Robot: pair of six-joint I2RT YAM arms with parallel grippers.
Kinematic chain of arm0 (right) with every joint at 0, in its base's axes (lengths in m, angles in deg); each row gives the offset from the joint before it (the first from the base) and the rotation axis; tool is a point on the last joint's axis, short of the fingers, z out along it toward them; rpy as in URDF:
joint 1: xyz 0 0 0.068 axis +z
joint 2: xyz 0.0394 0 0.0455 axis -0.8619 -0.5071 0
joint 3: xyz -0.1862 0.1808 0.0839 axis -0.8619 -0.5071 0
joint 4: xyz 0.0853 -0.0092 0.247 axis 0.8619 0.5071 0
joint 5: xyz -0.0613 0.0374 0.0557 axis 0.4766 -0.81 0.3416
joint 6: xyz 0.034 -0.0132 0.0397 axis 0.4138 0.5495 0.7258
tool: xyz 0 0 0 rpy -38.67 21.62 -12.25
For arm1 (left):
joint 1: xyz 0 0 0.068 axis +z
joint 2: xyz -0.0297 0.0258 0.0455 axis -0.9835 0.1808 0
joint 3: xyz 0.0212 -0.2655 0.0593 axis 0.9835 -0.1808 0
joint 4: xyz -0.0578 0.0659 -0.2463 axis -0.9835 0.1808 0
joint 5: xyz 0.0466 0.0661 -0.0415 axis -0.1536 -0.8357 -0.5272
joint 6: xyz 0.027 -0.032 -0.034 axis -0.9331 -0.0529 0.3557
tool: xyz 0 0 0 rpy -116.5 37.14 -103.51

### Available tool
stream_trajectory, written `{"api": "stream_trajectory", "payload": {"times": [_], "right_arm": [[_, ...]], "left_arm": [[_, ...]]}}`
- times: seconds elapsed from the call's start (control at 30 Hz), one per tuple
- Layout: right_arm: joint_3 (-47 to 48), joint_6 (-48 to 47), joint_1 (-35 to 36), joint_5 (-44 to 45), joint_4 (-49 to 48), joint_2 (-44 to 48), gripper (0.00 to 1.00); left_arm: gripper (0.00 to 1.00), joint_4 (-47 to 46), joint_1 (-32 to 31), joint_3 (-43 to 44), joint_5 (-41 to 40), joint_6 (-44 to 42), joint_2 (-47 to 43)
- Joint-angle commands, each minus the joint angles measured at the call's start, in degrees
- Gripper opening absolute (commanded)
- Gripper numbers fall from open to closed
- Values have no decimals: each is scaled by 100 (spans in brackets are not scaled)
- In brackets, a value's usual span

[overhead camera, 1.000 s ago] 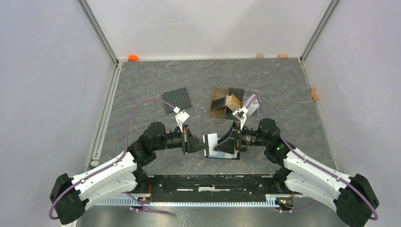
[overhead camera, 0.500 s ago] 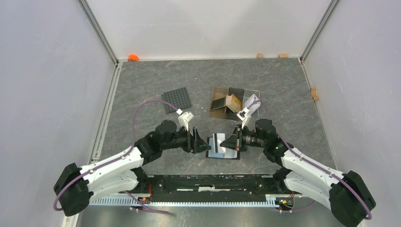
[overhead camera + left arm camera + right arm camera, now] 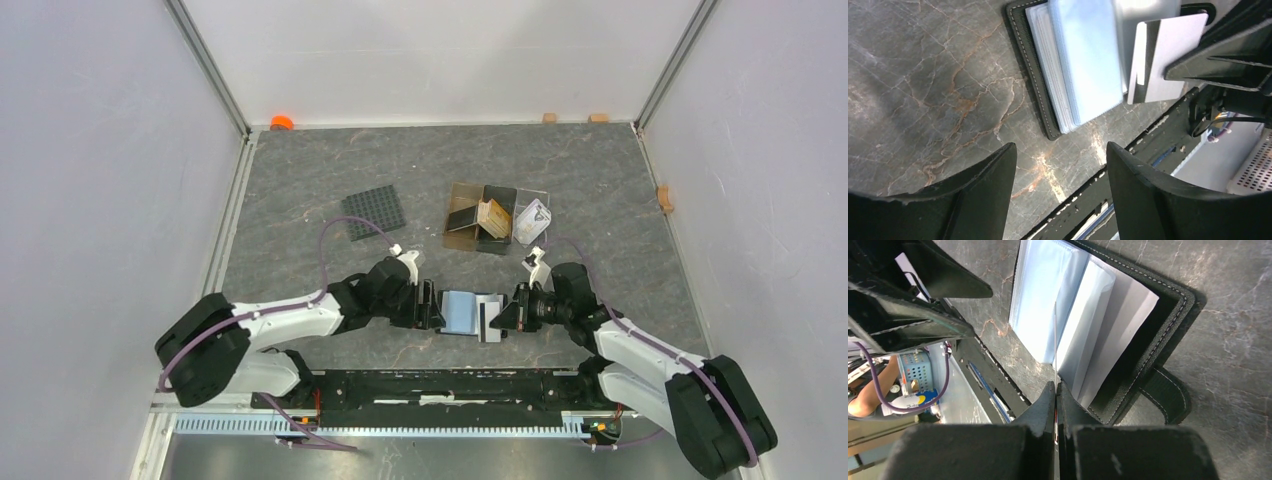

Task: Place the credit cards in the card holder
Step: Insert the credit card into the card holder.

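One card holder is lying open on the grey marbled surface, close to the arms' bases, and everything else is placed from it. Its black stitched cover is facing down, a fan of pale blue plastic sleeves is showing inside, and its single strap tab is sticking out on the side towards the right arm.

Two end effectors are flanking it. The right end effector is clenched on one whitish card, pinching its near edge. The card is tilted with its broad face up over the holder's right half, its far edge still above the sleeves. The left end effector is released, its fingers spread wide and grasping nothing, hovering just off the holder's left edge.

Beyond the card holder, one brown compartment box is sitting with tan-orange cards leaning in it. One clear tray is touching that box's right side and carrying whitish cards. How many cards each contains cannot be told.

Beyond and to the left of the holder, one black gridded mat is lying flat, well apart from it. Along the enclosure's edges, far from the holder, one orange object and three small tan blocks are sitting.

Print is showing on the tray's cards, but it is too small to read.
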Motion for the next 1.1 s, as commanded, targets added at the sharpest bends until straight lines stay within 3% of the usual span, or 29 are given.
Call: {"api": "stream_trajectory", "payload": {"times": [0.0,0.4,1.07], "right_arm": [[-61,-11,-115,-420,-468,-149,0],[-541,917,-371,-1087,-1989,-649,0],[-462,1413,-580,-639,-2953,-1362,0]], "left_arm": [[71,-304,-13,318,-240,69,358],[70,-266,43,599,-313,-74,887],[58,-327,351,667,-108,-244,1296]]}}
